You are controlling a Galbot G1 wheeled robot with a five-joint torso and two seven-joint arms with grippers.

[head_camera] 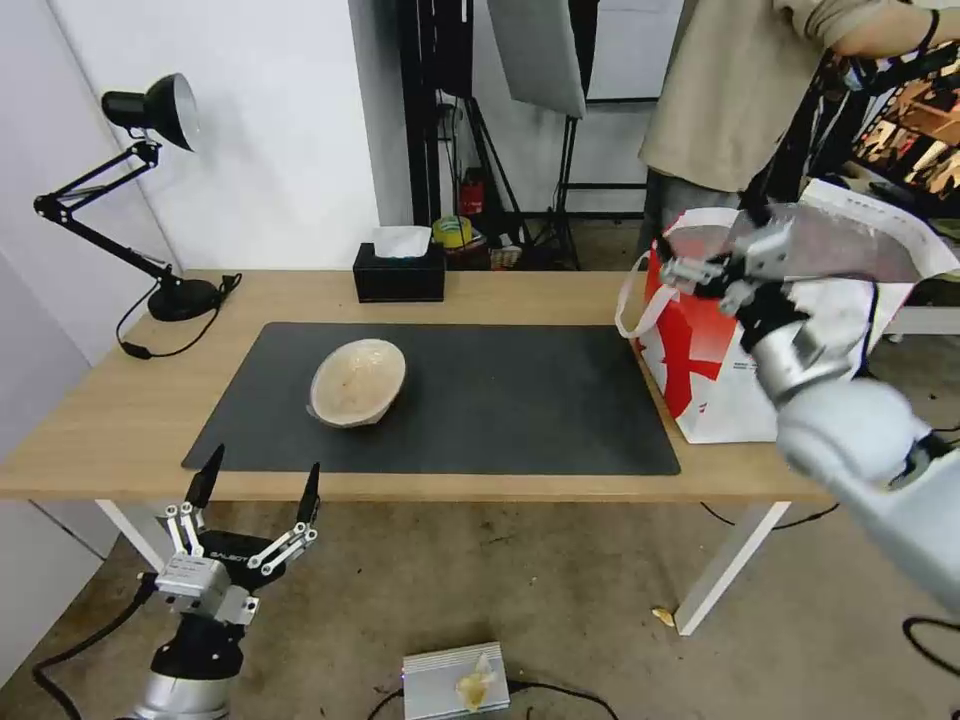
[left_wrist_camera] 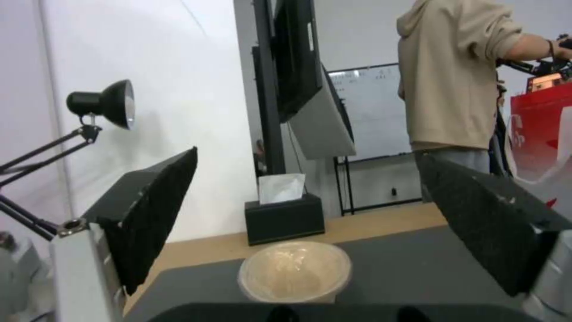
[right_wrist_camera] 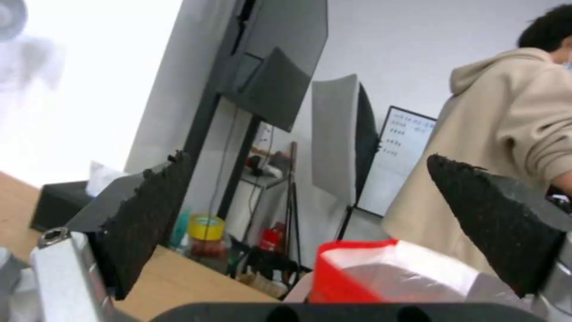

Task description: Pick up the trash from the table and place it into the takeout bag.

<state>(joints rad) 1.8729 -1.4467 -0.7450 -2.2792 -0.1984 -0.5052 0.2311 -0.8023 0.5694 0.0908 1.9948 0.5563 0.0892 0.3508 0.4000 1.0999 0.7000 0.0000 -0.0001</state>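
The right gripper (head_camera: pixel 700 272) hangs at the rim of the bag (head_camera: pixel 700 380), fingers spread wide and holding nothing. The left gripper (head_camera: pixel 258 482) waits low off the table's (head_camera: pixel 100 430) near edge, likewise wide open and empty, facing the beige bowl (head_camera: pixel 357 382) on the mat (head_camera: pixel 520 400). That bowl is the one piece of trash left out — the others are probably bagged, though the bag's inside is hidden. A tissue box (head_camera: pixel 399 272) and lamp (head_camera: pixel 150 180) stand well behind — nothing blocks the bowl.
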